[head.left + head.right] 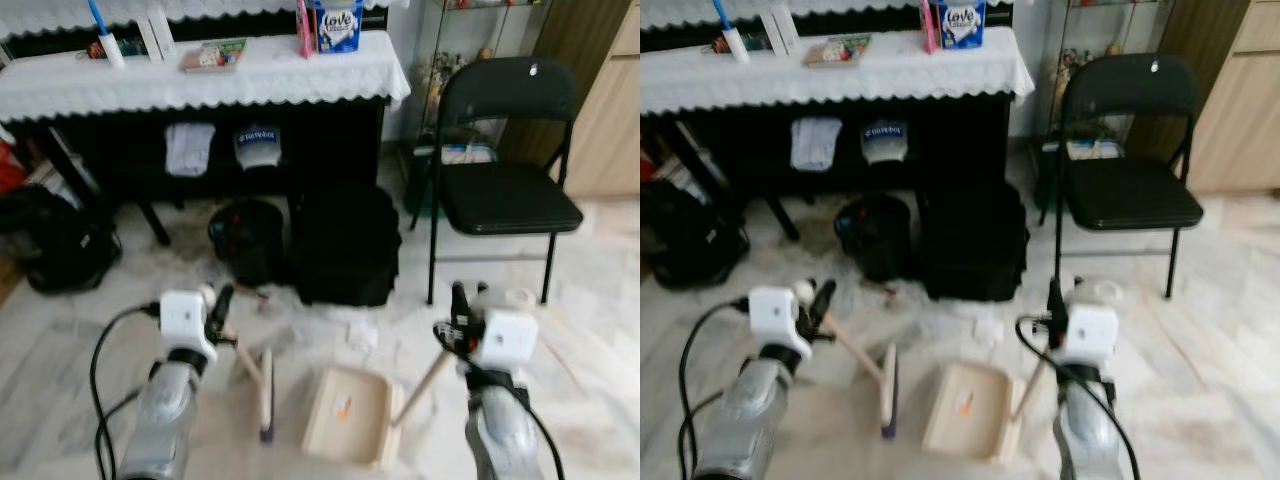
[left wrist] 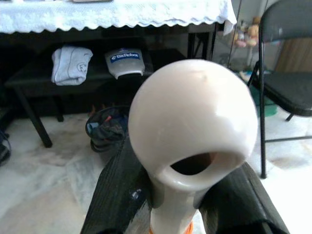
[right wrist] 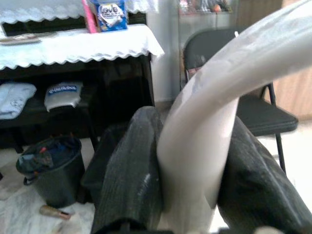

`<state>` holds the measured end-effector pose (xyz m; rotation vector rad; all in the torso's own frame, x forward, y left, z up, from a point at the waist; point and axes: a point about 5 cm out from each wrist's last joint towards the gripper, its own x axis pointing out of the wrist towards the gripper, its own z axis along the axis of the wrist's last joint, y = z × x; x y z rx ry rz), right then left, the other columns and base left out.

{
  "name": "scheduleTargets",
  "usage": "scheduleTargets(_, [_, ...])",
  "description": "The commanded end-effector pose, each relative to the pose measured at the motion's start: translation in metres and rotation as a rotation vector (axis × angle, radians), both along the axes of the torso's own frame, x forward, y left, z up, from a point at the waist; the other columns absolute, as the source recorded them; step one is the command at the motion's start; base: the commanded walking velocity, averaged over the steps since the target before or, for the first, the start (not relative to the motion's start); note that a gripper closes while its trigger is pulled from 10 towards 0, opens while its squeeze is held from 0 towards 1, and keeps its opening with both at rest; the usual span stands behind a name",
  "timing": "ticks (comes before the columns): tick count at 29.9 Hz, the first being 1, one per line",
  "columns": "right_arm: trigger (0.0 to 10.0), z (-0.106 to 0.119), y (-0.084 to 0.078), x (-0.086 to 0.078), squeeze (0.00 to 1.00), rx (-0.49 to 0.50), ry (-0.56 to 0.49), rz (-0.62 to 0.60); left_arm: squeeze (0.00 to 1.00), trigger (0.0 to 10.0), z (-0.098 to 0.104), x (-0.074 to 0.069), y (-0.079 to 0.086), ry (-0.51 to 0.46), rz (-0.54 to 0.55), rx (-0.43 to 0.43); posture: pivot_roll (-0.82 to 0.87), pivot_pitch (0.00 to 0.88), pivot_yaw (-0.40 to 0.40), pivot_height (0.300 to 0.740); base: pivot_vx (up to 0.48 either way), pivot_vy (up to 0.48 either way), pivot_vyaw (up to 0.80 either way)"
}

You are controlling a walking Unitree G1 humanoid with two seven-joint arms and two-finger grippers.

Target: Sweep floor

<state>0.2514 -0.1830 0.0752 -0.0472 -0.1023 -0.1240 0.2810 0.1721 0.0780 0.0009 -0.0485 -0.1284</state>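
Observation:
A cream hand brush (image 1: 264,388) stands tilted on the marble floor, its head down. My left gripper (image 1: 221,307) is shut on its handle, whose round end (image 2: 192,117) shows between the black fingers (image 2: 119,195). To its right a cream dustpan (image 1: 345,415) lies flat with a small orange scrap (image 1: 343,407) in it. My right gripper (image 1: 458,312) is shut on the dustpan's handle (image 3: 204,146). A white paper scrap (image 1: 362,335) lies on the floor just beyond the pan.
A black bin (image 1: 246,236) and a black bag (image 1: 345,245) stand ahead under a table with a white cloth (image 1: 200,75). At the right stands a black folding chair (image 1: 505,195), and at the left a dark backpack (image 1: 55,250).

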Motion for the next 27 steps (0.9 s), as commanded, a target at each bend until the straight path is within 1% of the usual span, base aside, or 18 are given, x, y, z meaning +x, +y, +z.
scheduleTargets(1, [10.0, 0.01, 0.0, 0.004, 0.0, -0.011, -0.043, 0.003, 0.0, 10.0, 0.01, 0.001, 0.002, -0.051, 0.0, 0.006, -0.06, 0.0, 0.043, 0.74, 0.0, 0.0, 0.0])
scheduleTargets(10, [10.0, 0.011, -0.001, 0.005, 0.0, -0.017, -0.043, 0.008, 0.0, 10.0, 0.009, 0.001, 0.001, -0.05, 0.0, 0.003, -0.06, 0.0, 0.041, 0.74, 0.0, 0.0, 0.0])
scheduleTargets(12, [10.0, 0.012, -0.003, 0.005, 0.0, -0.017, -0.042, 0.006, 0.0, 10.0, 0.009, 0.001, 0.001, -0.05, -0.001, 0.004, -0.06, 0.0, 0.041, 0.74, 0.24, 0.0, 0.0])
scheduleTargets(14, [10.0, 0.013, -0.007, 0.006, 0.0, 0.034, -0.046, -0.023, 0.0, 10.0, 0.01, 0.001, 0.003, -0.051, 0.002, 0.002, -0.06, 0.0, 0.04, 0.74, 0.253, 0.0, 0.0])
scheduleTargets(15, [10.0, 0.013, -0.009, 0.006, 0.0, 0.04, -0.047, -0.028, 0.0, 10.0, 0.009, 0.001, 0.003, -0.051, 0.002, 0.002, -0.06, 0.0, 0.04, 0.74, 0.259, 0.0, 0.0])
scheduleTargets(18, [10.0, 0.012, -0.011, 0.005, 0.0, 0.009, -0.032, -0.025, 0.0, 10.0, 0.008, 0.0, 0.003, -0.047, 0.002, 0.003, -0.06, 0.0, 0.041, 0.74, 0.261, 0.0, 0.0])
scheduleTargets(20, [10.0, 0.011, -0.011, 0.005, 0.0, 0.009, -0.031, -0.025, 0.0, 10.0, 0.008, 0.0, 0.003, -0.047, 0.001, 0.002, -0.06, 0.0, 0.041, 0.74, 0.262, 0.0, 0.0])
scheduleTargets(24, [10.0, 0.01, -0.007, 0.004, 0.0, -0.008, -0.024, 0.002, 0.0, 10.0, 0.008, 0.0, 0.002, -0.045, -0.001, 0.002, -0.07, 0.0, 0.041, 0.74, 0.264, 0.0, 0.0])
scheduleTargets(27, [10.0, 0.01, -0.004, 0.004, 0.0, -0.005, -0.022, 0.006, 0.0, 10.0, 0.008, 0.0, 0.001, -0.046, -0.003, -0.001, -0.07, 0.0, 0.041, 0.74, 0.262, 0.0, 0.8])
